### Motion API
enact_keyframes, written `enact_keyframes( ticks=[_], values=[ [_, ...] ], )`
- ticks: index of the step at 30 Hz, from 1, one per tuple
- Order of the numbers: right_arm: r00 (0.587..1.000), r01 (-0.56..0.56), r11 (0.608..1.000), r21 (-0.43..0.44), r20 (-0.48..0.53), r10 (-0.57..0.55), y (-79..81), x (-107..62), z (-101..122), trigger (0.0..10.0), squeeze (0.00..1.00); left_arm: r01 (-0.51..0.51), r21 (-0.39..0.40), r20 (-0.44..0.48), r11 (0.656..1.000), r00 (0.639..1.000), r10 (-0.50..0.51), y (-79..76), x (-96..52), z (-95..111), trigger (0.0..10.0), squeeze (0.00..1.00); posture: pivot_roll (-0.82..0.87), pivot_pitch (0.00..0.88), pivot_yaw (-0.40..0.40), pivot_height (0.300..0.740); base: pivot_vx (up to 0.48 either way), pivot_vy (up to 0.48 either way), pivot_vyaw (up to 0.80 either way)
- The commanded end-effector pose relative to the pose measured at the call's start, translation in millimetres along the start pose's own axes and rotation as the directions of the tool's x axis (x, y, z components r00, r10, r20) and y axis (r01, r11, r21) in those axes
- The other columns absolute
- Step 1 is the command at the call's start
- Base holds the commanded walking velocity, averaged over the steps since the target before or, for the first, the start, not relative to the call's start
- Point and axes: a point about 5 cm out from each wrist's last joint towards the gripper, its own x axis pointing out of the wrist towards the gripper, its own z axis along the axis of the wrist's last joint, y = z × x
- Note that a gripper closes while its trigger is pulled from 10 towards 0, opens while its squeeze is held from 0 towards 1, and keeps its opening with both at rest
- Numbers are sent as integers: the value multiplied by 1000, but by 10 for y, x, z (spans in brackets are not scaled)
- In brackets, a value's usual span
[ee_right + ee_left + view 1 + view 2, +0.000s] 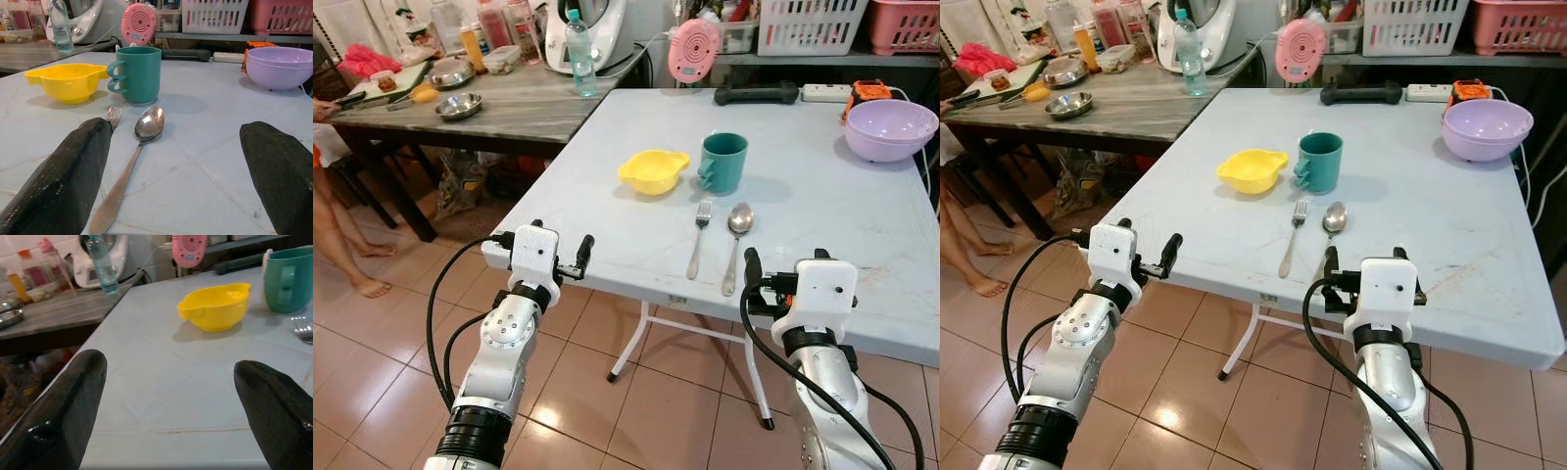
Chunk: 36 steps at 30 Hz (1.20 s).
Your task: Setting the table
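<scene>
On the pale folding table [607, 245] a yellow bowl [652, 170] sits beside a teal mug [723, 162]. In front of the mug a fork [699, 238] and a spoon [736, 243] lie side by side, handles toward me. My left gripper [560, 245] hovers at the table's near left edge, open and holding nothing, facing the yellow bowl [215, 308]. My right gripper [788, 264] is at the near edge, open and holding nothing, just right of the spoon [142, 147] handle. A purple bowl [889, 128] stands at the far right.
A dark grey side table [509, 103] at the left carries metal bowls [458, 106], bottles and a water bottle [579, 54]. A person's bare legs [347, 245] are at the far left. A pink fan [693, 49], a black bar [756, 94], a power strip and baskets [808, 24] line the back.
</scene>
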Motion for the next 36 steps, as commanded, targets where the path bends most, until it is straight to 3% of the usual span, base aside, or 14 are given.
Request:
enact_keyframes(
  ticks=[1, 7, 20, 36],
  values=[
    [1000, -1, 1000, 9, 24, 1, 32, -11, 55, 10000, 0, -7, 11, -11, 1000, 1000, 7, 59, 15, 8, 10000, 0, -200, 33, 149, 740, 0, 0, 0],
    [1000, -13, 1000, 7, 20, 13, 19, -3, 68, 10000, 0, -16, -5, -19, 1000, 1000, 15, 47, -8, -15, 10000, 0, -201, 39, 130, 740, 0, 0, -206],
    [1000, -25, 1000, 0, 18, 25, 1, 2, 87, 10000, 0, -28, -29, -29, 999, 999, 28, 17, -21, -44, 10000, 0, -209, 50, 116, 740, 0, 0, -700],
    [999, -27, 1000, -7, 21, 27, 5, 2, 97, 10000, 0, -15, -36, -25, 999, 1000, 14, -23, -10, -36, 10000, 0, -212, 51, 114, 740, 0, 386, -68]
  ],
)
